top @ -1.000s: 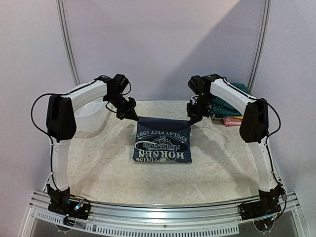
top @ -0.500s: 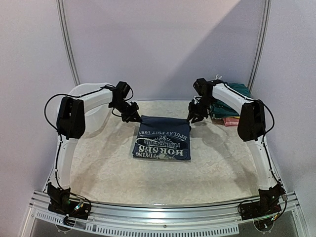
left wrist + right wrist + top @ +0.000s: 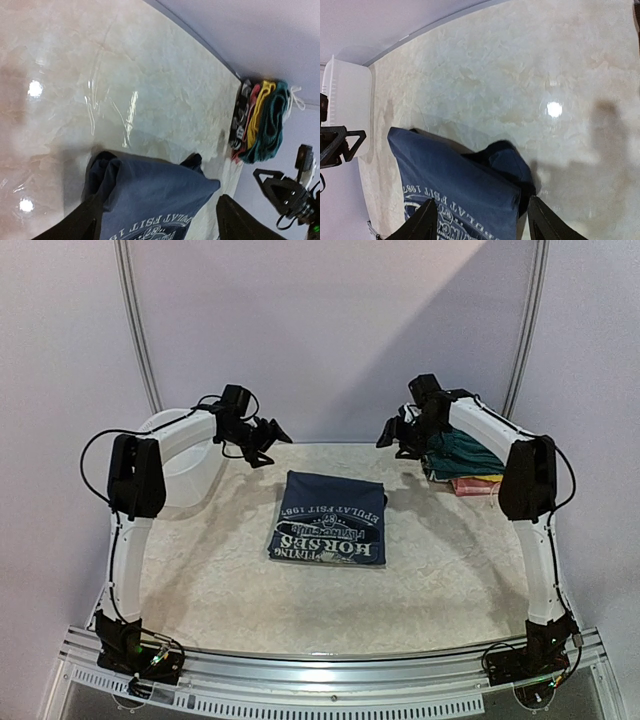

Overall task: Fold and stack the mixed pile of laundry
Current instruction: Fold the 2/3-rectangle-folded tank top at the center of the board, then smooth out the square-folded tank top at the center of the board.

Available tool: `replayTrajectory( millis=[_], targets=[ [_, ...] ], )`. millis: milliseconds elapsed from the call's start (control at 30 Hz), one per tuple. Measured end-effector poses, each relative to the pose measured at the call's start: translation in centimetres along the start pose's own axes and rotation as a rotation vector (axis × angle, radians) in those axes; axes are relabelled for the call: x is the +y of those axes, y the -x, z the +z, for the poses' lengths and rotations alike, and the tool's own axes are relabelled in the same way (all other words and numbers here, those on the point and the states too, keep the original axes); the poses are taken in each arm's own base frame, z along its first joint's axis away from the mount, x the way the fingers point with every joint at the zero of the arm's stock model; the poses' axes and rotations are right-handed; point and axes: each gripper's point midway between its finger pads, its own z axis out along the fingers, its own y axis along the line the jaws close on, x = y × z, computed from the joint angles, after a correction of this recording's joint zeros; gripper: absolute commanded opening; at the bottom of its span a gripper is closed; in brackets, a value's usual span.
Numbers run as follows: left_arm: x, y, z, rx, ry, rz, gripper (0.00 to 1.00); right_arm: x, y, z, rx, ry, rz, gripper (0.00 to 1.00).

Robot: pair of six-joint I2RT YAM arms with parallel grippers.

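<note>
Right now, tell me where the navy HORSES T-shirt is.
In the top view the folded navy HORSES T-shirt lies flat at the middle of the table, between the white tub at far left and the stack of folded clothes at far right.

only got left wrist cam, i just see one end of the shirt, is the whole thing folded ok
Observer: Top view shows the shirt as a flat rectangle, HORSES print up.
Operator: where's the tub
Observer: The tub sits at the far left, apart from the shirt.
Operator: is the right end effector over the stack
Observer: No. In the top view the right end effector hangs open between the shirt and the stack.
</note>
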Motion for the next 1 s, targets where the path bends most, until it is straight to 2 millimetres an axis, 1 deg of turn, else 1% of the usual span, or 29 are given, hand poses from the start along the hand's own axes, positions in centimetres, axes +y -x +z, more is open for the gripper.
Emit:
replayTrajectory(
  millis=[67, 100, 167, 267, 367, 433, 500, 567, 667, 800, 867, 900, 1000],
  targets=[
    [-0.5, -0.9, -1.2, 0.003, 0.011, 0.046, 0.69, 0.4, -1.3, -1.2, 0.010, -0.002, -0.020, 0.50],
    [-0.9, -1.7, -1.5, 0.012, 0.014, 0.069, 0.67, 0.8, -1.9, -1.7, 0.016, 0.003, -0.034, 0.47],
    [-1.6, -3.2, -2.0, 0.031, 0.025, 0.131, 0.65, 1.8, -3.1, -2.0, 0.034, 0.024, -0.067, 0.41],
    [-2.2, -6.3, -1.8, 0.088, 0.056, 0.230, 0.63, 3.2, -4.8, -1.3, 0.072, 0.059, -0.116, 0.35],
    [-2.0, -9.8, -0.9, 0.161, 0.096, 0.317, 0.62, 3.8, -6.3, -0.1, 0.115, 0.082, -0.150, 0.33],
    [-1.2, -12.7, -0.2, 0.225, 0.131, 0.371, 0.61, 3.9, -7.2, 0.9, 0.146, 0.093, -0.158, 0.32],
    [-0.2, -15.1, 0.2, 0.280, 0.161, 0.408, 0.60, 3.4, -7.8, 2.0, 0.171, 0.091, -0.159, 0.31],
    [1.3, -17.8, 0.4, 0.346, 0.192, 0.437, 0.58, 2.6, -8.2, 3.5, 0.197, 0.084, -0.158, 0.31],
    [3.7, -20.7, 0.3, 0.416, 0.237, 0.452, 0.57, 1.3, -8.5, 5.6, 0.226, 0.069, -0.156, 0.31],
    [6.8, -23.1, -0.1, 0.478, 0.288, 0.454, 0.56, -0.7, -9.3, 8.4, 0.269, 0.048, -0.141, 0.30],
    [8.2, -23.8, -0.3, 0.497, 0.311, 0.452, 0.55, -1.5, -9.7, 9.5, 0.290, 0.048, -0.126, 0.29],
    [8.6, -24.0, -0.4, 0.503, 0.317, 0.455, 0.55, -1.5, -9.7, 9.6, 0.292, 0.059, -0.122, 0.29],
    [9.0, -24.0, -0.9, 0.493, 0.322, 0.479, 0.55, -1.4, -9.2, 9.5, 0.291, 0.076, -0.110, 0.29]
  ],
)
